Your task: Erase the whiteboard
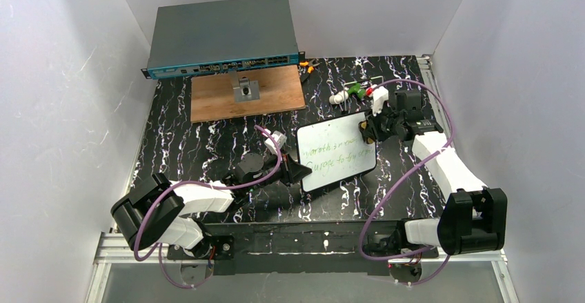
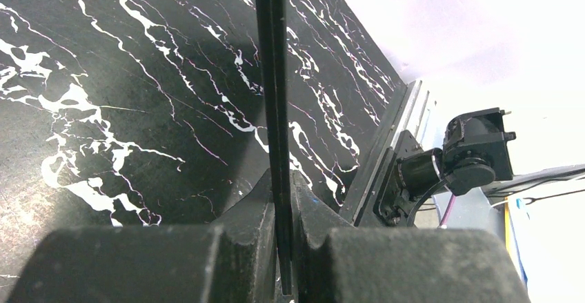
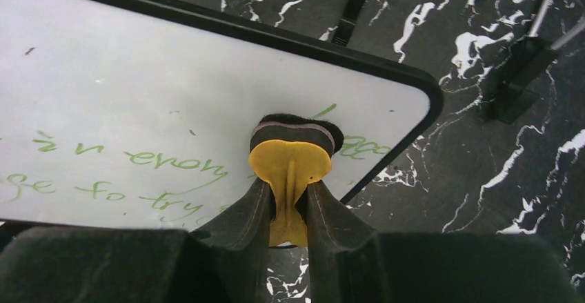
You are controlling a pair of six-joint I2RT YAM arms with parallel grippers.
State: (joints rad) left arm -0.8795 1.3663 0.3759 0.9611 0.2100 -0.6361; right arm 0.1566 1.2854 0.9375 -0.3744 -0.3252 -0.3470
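Left gripper [image 2: 279, 186] is clamping the whiteboard [image 3: 138, 75] by its edge to steady it; right gripper [image 3: 290, 203] is pressing a pinched yellow eraser [image 3: 290, 161] onto green writing [image 3: 172, 161].

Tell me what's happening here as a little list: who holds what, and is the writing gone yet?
Board: whiteboard, over the black marbled table
Left fingers: shut on the whiteboard's edge
Right fingers: shut on a yellow eraser
Eraser spot: its dark pad seems to rest on the board, near one corner
Green writing: two lines, not wiped
Job done: not yet
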